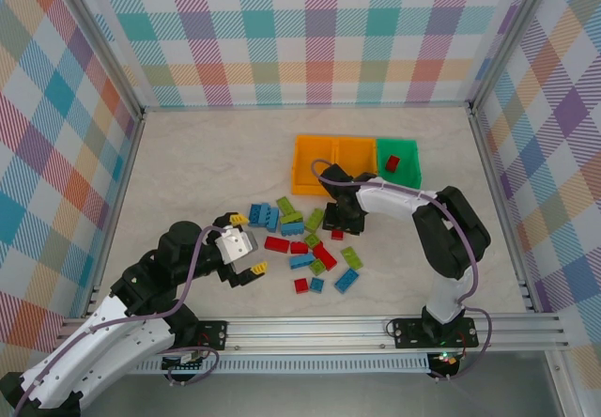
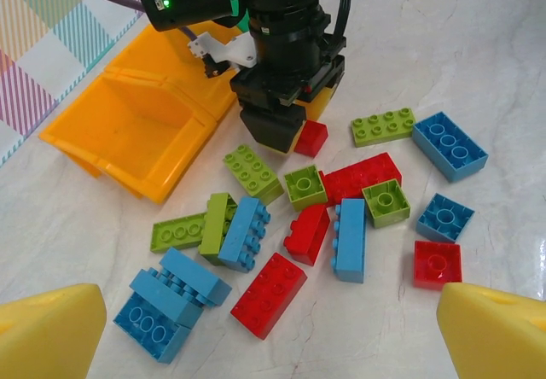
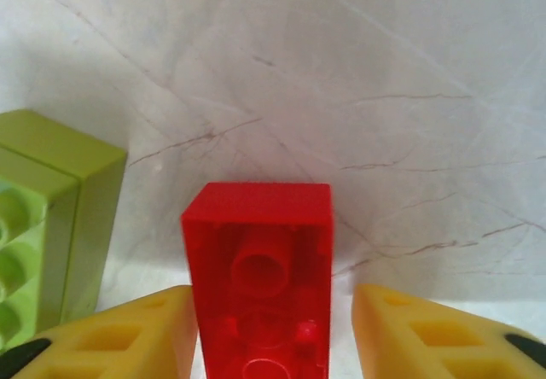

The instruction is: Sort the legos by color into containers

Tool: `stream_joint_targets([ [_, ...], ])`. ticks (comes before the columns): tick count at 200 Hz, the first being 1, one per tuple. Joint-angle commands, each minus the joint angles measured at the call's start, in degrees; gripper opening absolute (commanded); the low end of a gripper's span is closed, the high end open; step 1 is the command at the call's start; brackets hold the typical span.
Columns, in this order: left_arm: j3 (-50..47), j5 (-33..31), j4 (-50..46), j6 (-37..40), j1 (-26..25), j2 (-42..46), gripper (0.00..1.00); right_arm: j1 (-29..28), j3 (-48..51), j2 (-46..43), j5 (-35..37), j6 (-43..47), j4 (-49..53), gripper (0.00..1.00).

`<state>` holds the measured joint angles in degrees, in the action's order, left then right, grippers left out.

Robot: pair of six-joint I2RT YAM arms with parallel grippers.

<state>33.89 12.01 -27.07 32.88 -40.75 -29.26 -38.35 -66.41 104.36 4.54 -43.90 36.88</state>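
Observation:
Blue, red and lime legos [image 1: 302, 240] lie scattered mid-table. My right gripper [image 1: 336, 222] is down at the pile's far edge, astride a small red lego [image 3: 260, 268] that lies studs-down. Its left finger [image 3: 128, 336] touches the brick. The right finger [image 3: 426, 336] stands a little off it, so the jaws are open. From the left wrist, that red lego [image 2: 312, 137] peeks out beside the right gripper [image 2: 277, 131]. My left gripper [image 1: 246, 244] hovers wide open at the pile's left, holding nothing. At the back stand the containers: two orange bins [image 1: 317, 184] [image 1: 355, 145] and a green one [image 1: 406, 146].
One red brick [image 1: 392, 163] lies in the green bin. A lime brick [image 3: 43, 225] sits just left of the right gripper's fingers. The nearest orange bin [image 2: 128, 131] holds nothing that I can see. Checked walls enclose the table on three sides.

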Motion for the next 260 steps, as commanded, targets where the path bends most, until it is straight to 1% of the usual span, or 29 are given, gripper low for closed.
stream_joint_targets([
  [1, -0.31, 0.92, -0.72, 0.89, -0.27, 0.08, 1.00, -0.23, 1.03, -0.53, 3.81, -0.99, 0.51, 0.42],
  [20, -0.23, 0.82, -0.97, 1.05, -0.25, 0.16, 1.00, 0.30, 2.93, -4.43, 3.78, -1.10, -1.37, 0.35],
  [29, -0.14, 0.65, -1.14, 1.10, -0.25, 0.16, 1.00, 0.46, 3.53, -7.37, 4.87, -0.86, -1.89, 0.32],
  [48, -0.14, 0.31, -1.17, 1.13, -0.25, 0.50, 1.00, 2.23, 3.36, -14.34, 9.42, 1.54, -1.29, 0.31],
  [61, -0.21, -0.04, -1.10, 1.11, -0.28, 0.98, 1.00, 5.67, 2.75, -18.81, 12.50, 4.90, -1.88, 0.31],
  [76, -0.31, -0.31, -0.92, 1.16, -0.27, 1.52, 1.00, 12.51, 1.02, -21.35, 12.89, 9.01, -3.55, 0.31],
  [88, -0.24, -0.52, -0.87, 1.15, -0.22, 1.74, 1.00, 17.66, -1.30, -20.82, 11.80, 12.53, -5.41, 0.31],
  [99, -0.23, -0.92, -0.88, 1.16, -0.24, 1.90, 1.00, 20.86, -4.16, -18.57, 11.55, 15.67, -6.54, 0.31],
  [117, -0.28, -1.51, -1.01, 1.12, -0.26, 2.26, 1.00, 24.24, -9.39, -12.69, 12.07, 18.76, -7.09, 0.30],
  [133, -0.56, -2.34, -0.88, 1.11, -0.27, 2.92, 1.00, 27.17, -12.85, -7.40, 11.88, 18.75, -7.72, 0.30],
  [144, -0.77, -2.81, -0.71, 1.04, -0.24, 3.41, 1.00, 28.88, -14.67, -4.17, 10.11, 18.44, -8.54, 0.30],
  [157, -1.08, -3.48, -0.45, 0.95, -0.25, 3.94, 1.00, 29.70, -16.64, -0.65, 8.56, 18.62, -9.67, 0.31],
  [174, -1.26, -3.63, -0.29, 0.71, -0.28, 4.04, 1.00, 29.84, -19.44, 2.96, 7.71, 19.04, -8.95, 0.38],
  [189, -1.43, -3.89, 0.32, 0.22, -0.29, 3.78, 1.00, 29.91, -20.35, 3.66, 7.24, 18.73, -8.74, 0.43],
  [214, -1.45, -4.45, 1.28, -0.69, -0.28, 2.18, 1.00, 29.92, -19.48, 1.35, 6.89, 17.99, -9.03, 0.50],
  [241, -1.28, -5.46, 2.39, -2.21, -0.27, 0.21, 1.00, 29.91, -17.49, -3.24, 6.36, 17.80, -8.21, 0.53],
  [260, 0.28, -7.24, 2.64, -6.03, -0.13, -1.78, 1.00, 29.82, -14.68, -8.71, 2.96, 17.38, -6.09, 0.54],
])
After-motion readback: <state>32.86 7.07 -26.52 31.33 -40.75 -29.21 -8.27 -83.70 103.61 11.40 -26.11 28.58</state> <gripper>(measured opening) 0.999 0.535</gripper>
